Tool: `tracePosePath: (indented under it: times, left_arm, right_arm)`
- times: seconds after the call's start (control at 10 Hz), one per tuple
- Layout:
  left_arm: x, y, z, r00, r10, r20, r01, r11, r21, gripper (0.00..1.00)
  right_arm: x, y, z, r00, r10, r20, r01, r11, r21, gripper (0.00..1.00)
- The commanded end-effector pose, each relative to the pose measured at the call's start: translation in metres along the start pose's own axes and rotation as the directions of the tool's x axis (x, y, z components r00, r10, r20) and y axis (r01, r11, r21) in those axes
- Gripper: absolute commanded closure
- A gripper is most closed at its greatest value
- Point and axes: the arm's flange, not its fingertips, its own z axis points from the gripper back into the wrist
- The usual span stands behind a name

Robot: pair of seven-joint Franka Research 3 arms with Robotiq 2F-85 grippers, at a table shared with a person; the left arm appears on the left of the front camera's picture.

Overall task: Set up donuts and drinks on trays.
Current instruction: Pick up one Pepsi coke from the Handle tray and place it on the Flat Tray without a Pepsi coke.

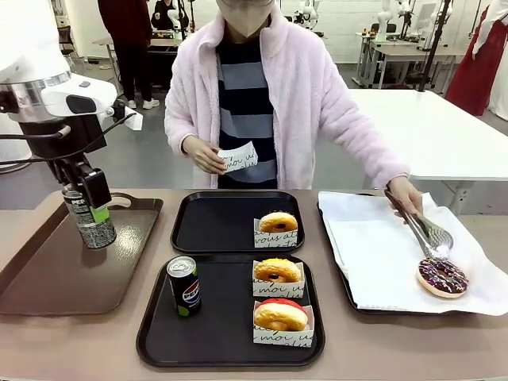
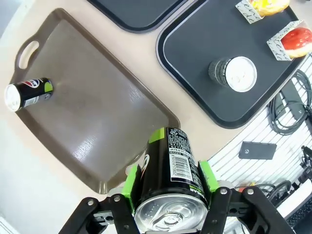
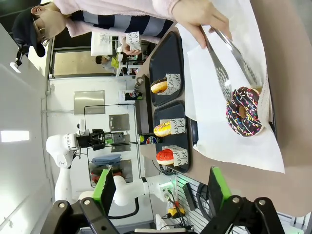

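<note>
- My left gripper (image 2: 168, 178) is clamped on a soda can (image 2: 171, 161) at the bottom of the left wrist frame, green pads pressed to its two sides and its silver top toward the camera; in the front view it hangs at middle left, above the brown tray (image 1: 48, 274)
- My right gripper (image 3: 161, 190) stands with its fingers wide apart at the bottom of the right wrist frame, with nothing between them
- The near black tray (image 1: 230, 351) sits at bottom centre of the front view; a second can (image 1: 184, 286) stands upright on its left part, and on its right part lie the red-glazed donut (image 1: 279, 315) and, just behind it, the yellow-glazed donut (image 1: 278, 271), each in a sleeve
- The far black tray (image 1: 208, 226) lies just behind, with a dark-centred donut (image 1: 278, 221) in its sleeve at its right near edge
- A third can (image 2: 28, 93) stands upright on the brown tray near the handle, upper left of the left wrist frame
- At the right, the paper-lined tray (image 1: 373, 254) bears a chocolate sprinkled donut (image 1: 442, 277); the tongs (image 1: 425, 232) reach to its far edge, held by the person's hand (image 1: 406, 193)
- At upper centre the person's other hand (image 1: 202, 155) holds a white printed sleeve (image 1: 240, 156)
</note>
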Motion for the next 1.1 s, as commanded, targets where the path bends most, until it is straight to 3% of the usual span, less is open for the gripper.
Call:
tracePosePath:
  times: [0.0, 0.7, 1.0]
  left_arm:
    - [0.012, 0.004, -0.001, 1.000, 0.012, 0.020, -0.012, 1.000, 0.004, 0.41]
    - [0.019, 0.007, -0.006, 0.997, 0.068, 0.032, -0.068, 0.998, -0.001, 0.41]
    - [0.054, 0.005, -0.011, 0.991, 0.111, 0.076, -0.114, 0.993, 0.041, 0.41]
  right_arm:
    - [0.001, 0.001, 0.001, 1.000, 0.011, 0.009, -0.012, 1.000, 0.020, 0.00]
    - [0.001, 0.001, 0.001, 1.000, 0.011, 0.009, -0.012, 1.000, 0.020, 0.00]
    - [0.001, 0.001, 0.001, 1.000, 0.011, 0.009, -0.012, 1.000, 0.020, 0.00]
